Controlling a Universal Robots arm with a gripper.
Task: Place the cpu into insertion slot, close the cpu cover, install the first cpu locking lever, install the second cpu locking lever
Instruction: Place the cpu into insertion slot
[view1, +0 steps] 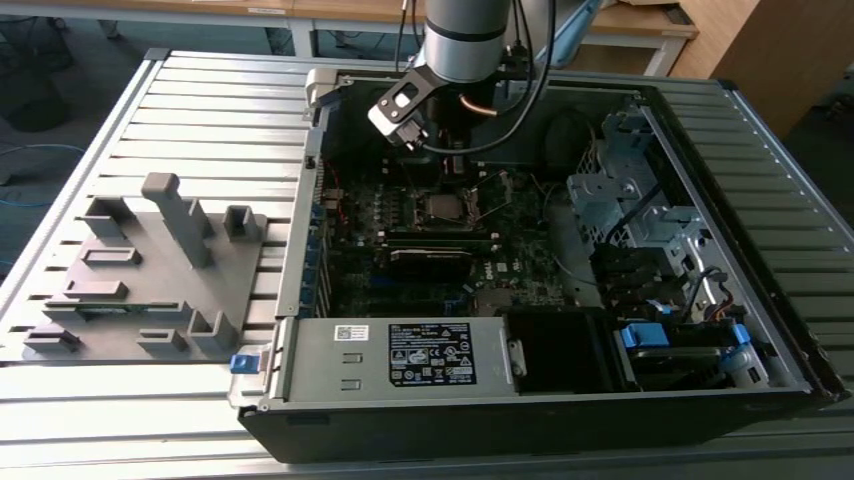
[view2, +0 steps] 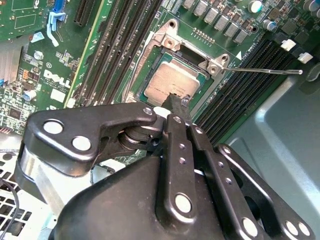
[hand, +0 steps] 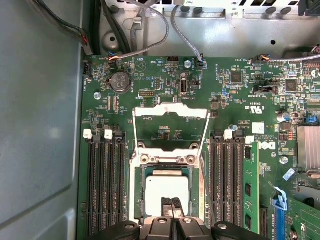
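Closed pincer, seated cpu, open cpu cover

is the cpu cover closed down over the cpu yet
No, in the first wrist view the cpu cover lies flipped open away from the socket, and the cpu sits bare in the insertion slot.

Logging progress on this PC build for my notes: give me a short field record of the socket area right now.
small silver-grey square cpu: lying inside the slot
square black insertion slot: occupied by the cpu
thin silver frame cpu cover: flipped open, clear of the slot
thin silver wire lever: swung out, not latched
gripper: jaws shut, tips at the cpu's top
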